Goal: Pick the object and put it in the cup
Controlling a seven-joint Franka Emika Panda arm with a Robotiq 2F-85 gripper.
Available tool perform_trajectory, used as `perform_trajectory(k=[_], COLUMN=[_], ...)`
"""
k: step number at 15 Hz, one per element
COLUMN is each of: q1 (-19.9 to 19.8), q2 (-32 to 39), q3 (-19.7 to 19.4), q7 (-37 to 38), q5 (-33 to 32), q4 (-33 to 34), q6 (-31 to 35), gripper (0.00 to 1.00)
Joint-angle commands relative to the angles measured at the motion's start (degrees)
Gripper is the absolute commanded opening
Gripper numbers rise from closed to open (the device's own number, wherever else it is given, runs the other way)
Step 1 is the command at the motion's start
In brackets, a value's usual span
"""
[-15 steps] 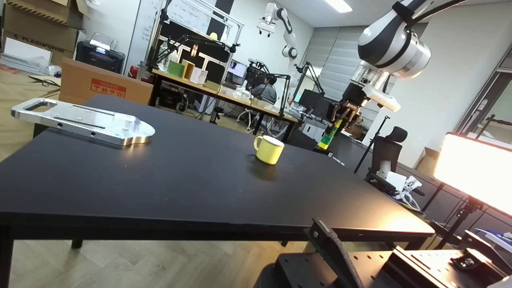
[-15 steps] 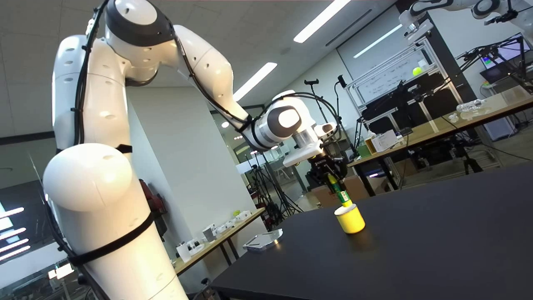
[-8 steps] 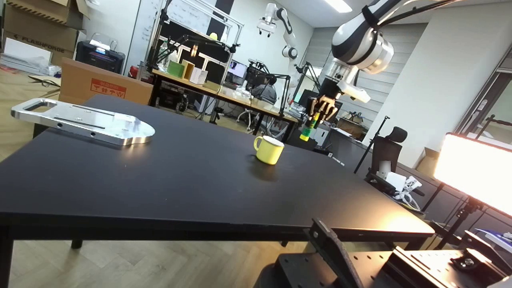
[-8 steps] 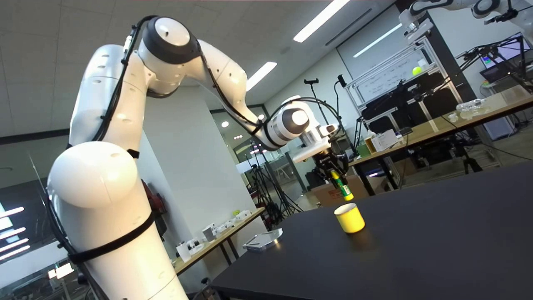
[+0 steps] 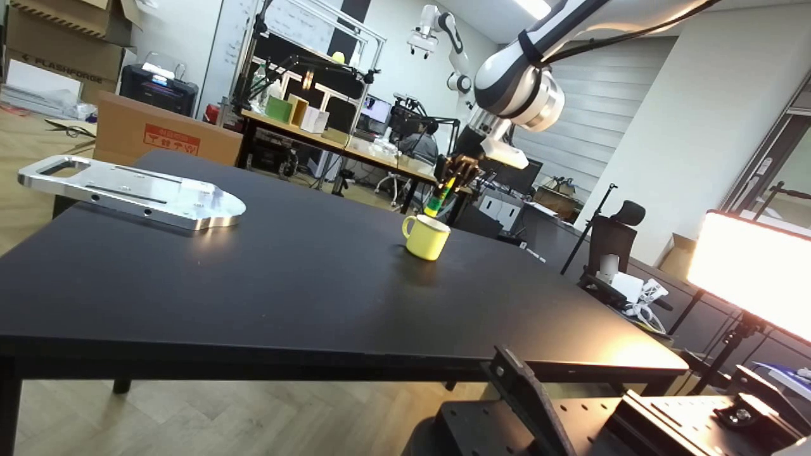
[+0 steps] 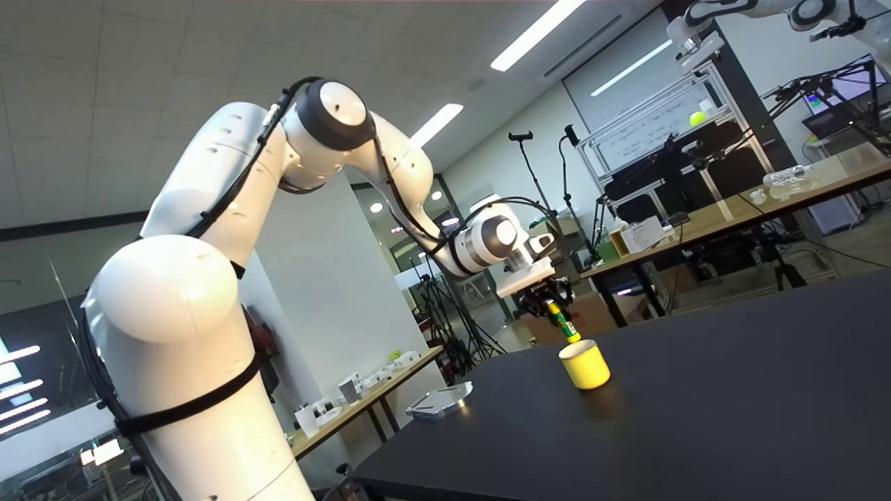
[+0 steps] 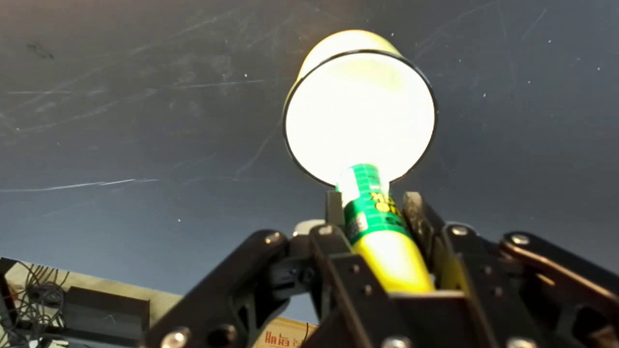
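Observation:
The object, a slim yellow-green stick (image 5: 436,204), is held tilted in my gripper (image 5: 455,172); it also shows in the other views (image 6: 562,322) (image 7: 382,232). My gripper (image 7: 373,208) is shut on its upper part, with one finger pad on each side; it shows too in an exterior view (image 6: 548,300). The pale-yellow cup (image 5: 426,239) stands upright on the table in both exterior views (image 6: 587,367). The stick's lower end is at the cup's rim. In the wrist view it overlaps the near edge of the bright opening (image 7: 358,111). Whether it is inside the rim, I cannot tell.
The cup stands on a black table (image 5: 304,304). A silver metal plate with a handle hole (image 5: 133,190) lies at the table's far end, also in an exterior view (image 6: 440,401). A bright lamp panel (image 5: 754,272) and black metal mount (image 5: 532,405) stand by the table.
My gripper has carried the stick leftward in an exterior view, from well right of the cup to its rim, and slightly lower over the last half second. The cup has not moved.

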Motion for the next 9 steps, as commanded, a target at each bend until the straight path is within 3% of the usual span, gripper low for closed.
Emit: perform_trajectory(k=[1, 9], q1=[-2.0, -2.9], q2=[5.3, 10.4], q3=[2.5, 3.1], q7=[-1.8, -1.7], q5=[0.0, -0.2], q4=[4.7, 9.1], q6=[2.5, 0.4], gripper=[0.11, 0.11])
